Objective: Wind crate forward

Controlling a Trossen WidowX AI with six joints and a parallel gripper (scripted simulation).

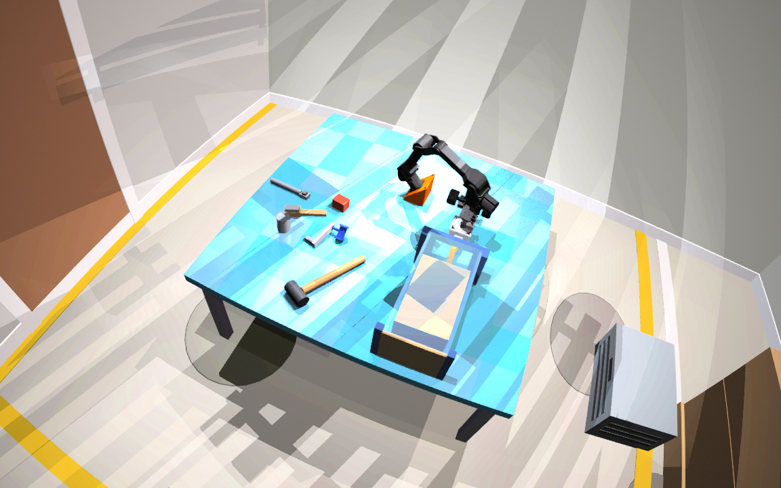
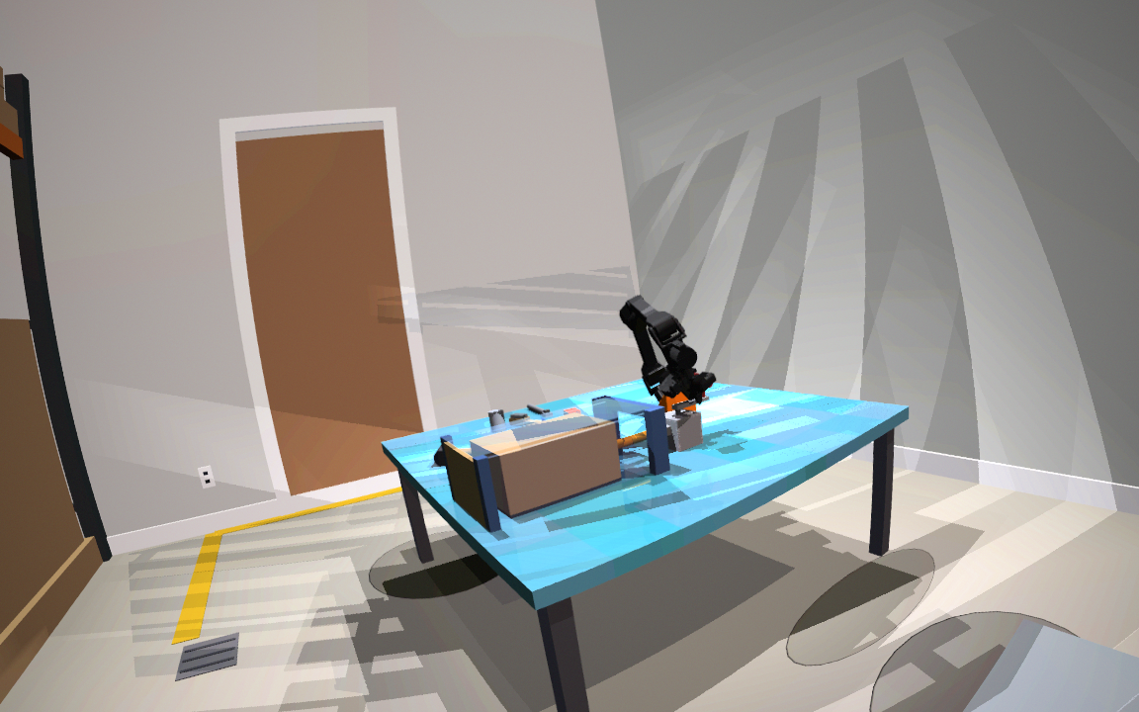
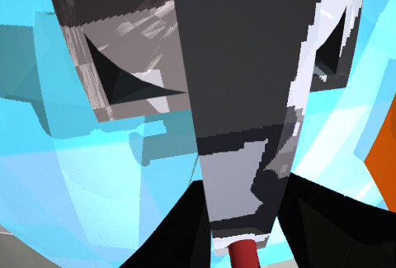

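Observation:
The grey winch (image 1: 459,230) (image 2: 687,432) (image 3: 138,43) stands just outside the cubby mouth. My gripper (image 1: 465,220) (image 3: 237,185) is shut on the winch handle, a grey bar (image 3: 239,74) with a red knob (image 3: 243,253) near the fingers. The bar lies across the winch top; its key and the round hole are hidden under it. The tan crate (image 1: 438,294) (image 2: 561,469) sits flat in the cubby, behind clear panels. An orange strap (image 1: 452,254) (image 2: 632,440) runs from the crate toward the winch. A gap shows between the crate's front and the blue steel frame (image 1: 481,267) (image 2: 662,442).
A black-headed mallet (image 1: 297,293), a grey cylinder (image 1: 283,224), a hammer (image 1: 311,212), a wrench (image 1: 287,187), a red block (image 1: 340,202) and a blue piece (image 1: 339,232) beside a grey bent piece (image 1: 321,235) lie on the bench. The orange wedge (image 1: 419,195) is by the arm's base.

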